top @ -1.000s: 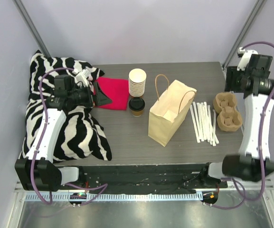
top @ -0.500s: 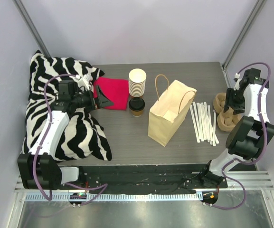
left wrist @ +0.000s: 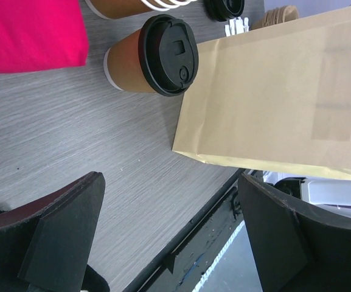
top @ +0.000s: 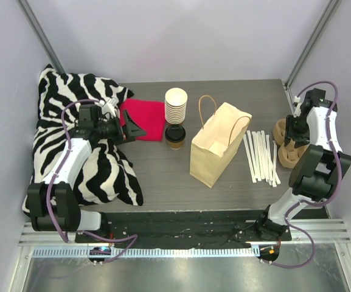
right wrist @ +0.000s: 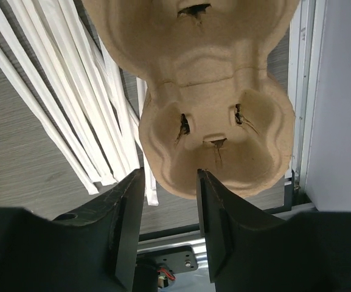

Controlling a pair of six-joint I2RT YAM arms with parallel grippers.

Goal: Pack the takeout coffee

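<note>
The takeout coffee (top: 175,136), a brown paper cup with a black lid, stands in front of the stack of cream-white cups (top: 176,106). It also shows in the left wrist view (left wrist: 157,55), upright, just left of the paper bag (left wrist: 272,91). My left gripper (top: 135,129) is open and empty, left of the cup over the red cloth's edge, jaws wide (left wrist: 175,231). My right gripper (top: 292,132) is over the brown pulp cup carrier (right wrist: 211,91). Its jaws (right wrist: 170,207) stand partly apart above the carrier, not closed on it.
The open brown paper bag (top: 218,146) stands mid-table. White straws (top: 260,155) lie between the bag and the carrier (top: 288,157). A red cloth (top: 148,118) and a zebra-striped pillow (top: 96,170) lie at the left. The table's right edge is close beside the carrier.
My right arm has swung down from high at the back right over the cup carrier. My left gripper has edged slightly right towards the coffee cup.
</note>
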